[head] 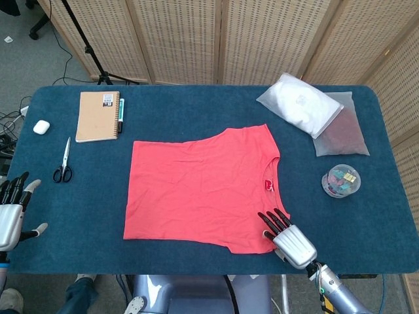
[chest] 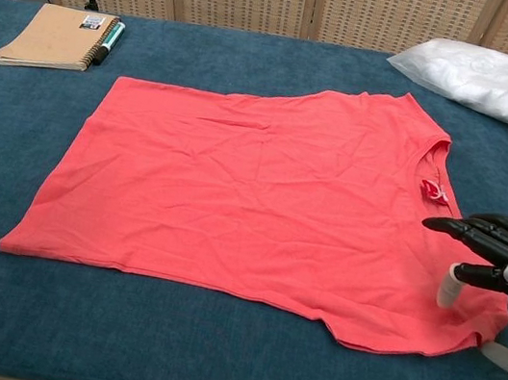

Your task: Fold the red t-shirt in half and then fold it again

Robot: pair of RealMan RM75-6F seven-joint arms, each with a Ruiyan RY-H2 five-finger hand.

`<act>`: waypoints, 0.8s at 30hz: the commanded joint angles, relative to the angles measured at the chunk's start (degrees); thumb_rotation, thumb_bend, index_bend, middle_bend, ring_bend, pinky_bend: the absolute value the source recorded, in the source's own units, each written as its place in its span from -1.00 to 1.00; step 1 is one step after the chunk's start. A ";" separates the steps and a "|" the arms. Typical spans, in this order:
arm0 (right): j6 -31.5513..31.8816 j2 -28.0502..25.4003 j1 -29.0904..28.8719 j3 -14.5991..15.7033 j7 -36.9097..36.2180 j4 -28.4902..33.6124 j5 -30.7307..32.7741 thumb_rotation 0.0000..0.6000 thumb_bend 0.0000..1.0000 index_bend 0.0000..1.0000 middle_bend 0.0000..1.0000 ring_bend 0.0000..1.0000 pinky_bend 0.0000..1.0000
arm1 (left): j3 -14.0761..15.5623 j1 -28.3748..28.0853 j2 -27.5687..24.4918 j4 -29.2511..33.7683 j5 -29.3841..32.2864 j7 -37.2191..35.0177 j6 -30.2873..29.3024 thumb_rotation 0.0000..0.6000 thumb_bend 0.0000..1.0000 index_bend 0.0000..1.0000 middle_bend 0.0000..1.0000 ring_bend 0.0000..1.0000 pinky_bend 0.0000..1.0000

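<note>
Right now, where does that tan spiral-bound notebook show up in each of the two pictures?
Head view: the tan spiral-bound notebook lies upper left on the blue table, above the scissors.
Chest view: the notebook sits at the far left, near the top.
Shared landmark: the red t-shirt, lying to the notebook's right in both.

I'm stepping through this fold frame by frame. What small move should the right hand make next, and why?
Probably close the right hand on the shirt's near sleeve corner: its fingers lie over that corner, the hem there is bunched up, and the shirt otherwise lies flat, unfolded.
</note>
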State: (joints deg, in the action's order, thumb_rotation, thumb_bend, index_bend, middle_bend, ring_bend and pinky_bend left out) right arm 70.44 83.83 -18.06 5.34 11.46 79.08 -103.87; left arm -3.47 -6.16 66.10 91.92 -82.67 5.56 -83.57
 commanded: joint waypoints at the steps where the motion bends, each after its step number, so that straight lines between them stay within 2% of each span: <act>1: 0.21 0.13 -0.14 0.01 -0.23 -0.16 0.00 1.00 -0.10 -0.20 -0.94 -1.00 -1.00 | -0.01 -0.02 0.03 -0.01 0.06 0.04 0.04 1.00 -1.00 -1.00 -1.00 -1.00 -1.00; 11: 1.63 1.46 -0.65 0.25 -1.93 -2.42 -0.41 1.00 -0.09 0.08 -0.90 -1.00 -1.00 | 0.22 -0.19 0.44 -0.35 -0.63 -0.24 0.04 1.00 -1.00 -1.00 -1.00 -1.00 -1.00; 14: 2.23 1.82 -0.80 0.29 -2.64 -3.24 -0.56 1.00 -0.10 0.09 -0.89 -1.00 -1.00 | 0.79 -0.43 1.11 -1.13 -2.75 -1.51 -0.38 1.00 -1.00 -1.00 -1.00 -1.00 -1.00; 16: 2.56 1.90 -0.90 0.35 -3.08 -3.53 -0.67 1.00 -0.10 0.10 -0.89 -1.00 -1.00 | 2.23 -0.90 2.06 -2.40 -5.94 -3.08 -0.17 1.00 -1.00 -0.99 -1.00 -1.00 -1.00; 18: 2.75 1.93 -0.99 0.50 -3.31 -3.73 -0.77 1.00 -0.09 0.11 -0.89 -1.00 -1.00 | 3.40 -1.28 2.98 -4.16 -8.12 -4.96 0.19 1.00 -1.00 -0.91 -1.00 -1.00 -1.00; 24: 3.20 1.85 -1.13 0.71 -3.44 -3.62 -0.75 1.00 -0.09 0.12 -0.88 -1.00 -1.00 | 6.26 -2.50 6.34 -9.20 -12.90 -9.27 1.57 1.00 -1.00 -0.48 -1.00 -1.00 -1.00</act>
State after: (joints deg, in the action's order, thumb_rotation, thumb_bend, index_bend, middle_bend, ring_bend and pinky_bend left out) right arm 73.61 85.69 -19.18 6.03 8.03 75.44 -104.64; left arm 1.74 -8.08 71.14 84.26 -94.39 -2.60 -82.59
